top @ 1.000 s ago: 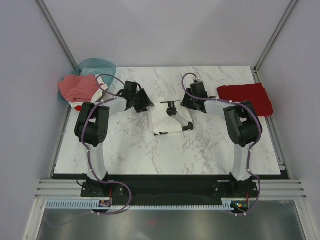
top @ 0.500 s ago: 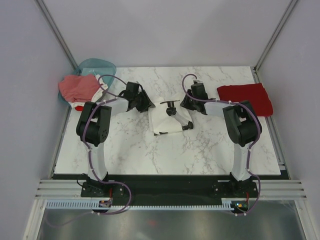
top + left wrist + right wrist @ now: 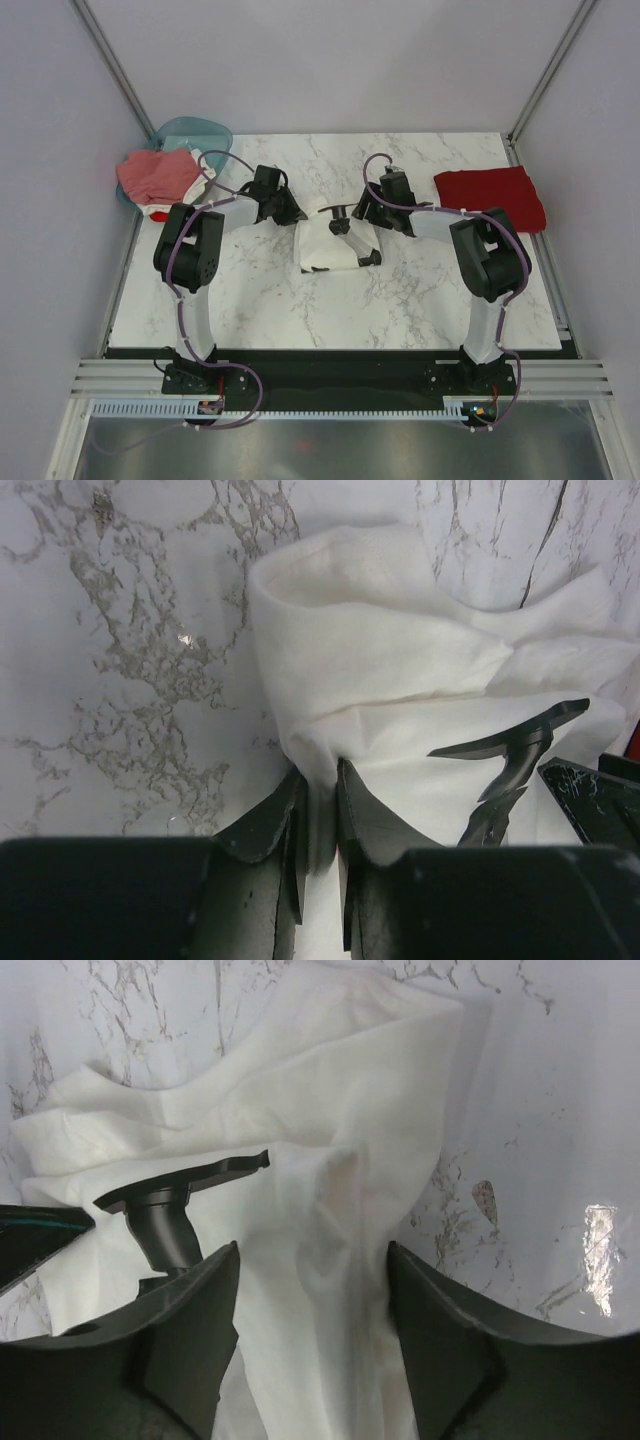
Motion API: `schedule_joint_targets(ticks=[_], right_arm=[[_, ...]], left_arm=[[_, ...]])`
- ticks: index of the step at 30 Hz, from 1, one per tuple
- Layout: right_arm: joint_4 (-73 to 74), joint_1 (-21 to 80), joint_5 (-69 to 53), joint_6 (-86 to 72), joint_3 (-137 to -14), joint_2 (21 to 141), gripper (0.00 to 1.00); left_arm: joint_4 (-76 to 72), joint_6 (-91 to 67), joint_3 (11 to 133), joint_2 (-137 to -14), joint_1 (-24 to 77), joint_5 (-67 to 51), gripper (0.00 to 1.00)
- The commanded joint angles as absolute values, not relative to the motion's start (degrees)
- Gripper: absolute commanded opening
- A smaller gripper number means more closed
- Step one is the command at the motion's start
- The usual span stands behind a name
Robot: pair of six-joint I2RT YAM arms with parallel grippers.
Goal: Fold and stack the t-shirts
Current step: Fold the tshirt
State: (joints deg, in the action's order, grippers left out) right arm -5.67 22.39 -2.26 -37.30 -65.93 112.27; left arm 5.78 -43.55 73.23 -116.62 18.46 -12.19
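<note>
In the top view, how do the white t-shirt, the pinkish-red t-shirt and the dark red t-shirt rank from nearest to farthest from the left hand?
1. white t-shirt, in the middle, pinched by the left hand.
2. pinkish-red t-shirt, far left, at the basket.
3. dark red t-shirt, far right side.

Left arm (image 3: pixel 190 250) and right arm (image 3: pixel 487 255) both stretch far and inward; left jaws pinched tight, right jaws spread wide.

Bright even light, soft shadows.
</note>
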Motion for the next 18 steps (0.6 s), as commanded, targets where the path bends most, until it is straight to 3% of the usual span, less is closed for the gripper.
schedule_joint_targets(ticks=[1,8,12,18], right_arm=[[-3.78,22.76,1.04,-36.22,-64.34,108.99,0.72],[-2.81,21.53,5.62,-34.55,-65.65,108.81,0.84],[-1.85,21.45,7.2,-33.58,-66.8,108.55,0.96],[-0.62,23.46,14.92,-32.7,-65.31,101.79,0.98]], left_arm=[[9.49,-40.52,73.74,-115.75,18.46,-8.79,0.22],[9.75,-40.25,74.35,-116.1,18.37,-8.88,0.25],[9.93,-40.17,74.62,-116.19,18.37,-9.32,0.27],[9.93,-40.17,74.53,-116.19,18.37,-9.84,0.27]])
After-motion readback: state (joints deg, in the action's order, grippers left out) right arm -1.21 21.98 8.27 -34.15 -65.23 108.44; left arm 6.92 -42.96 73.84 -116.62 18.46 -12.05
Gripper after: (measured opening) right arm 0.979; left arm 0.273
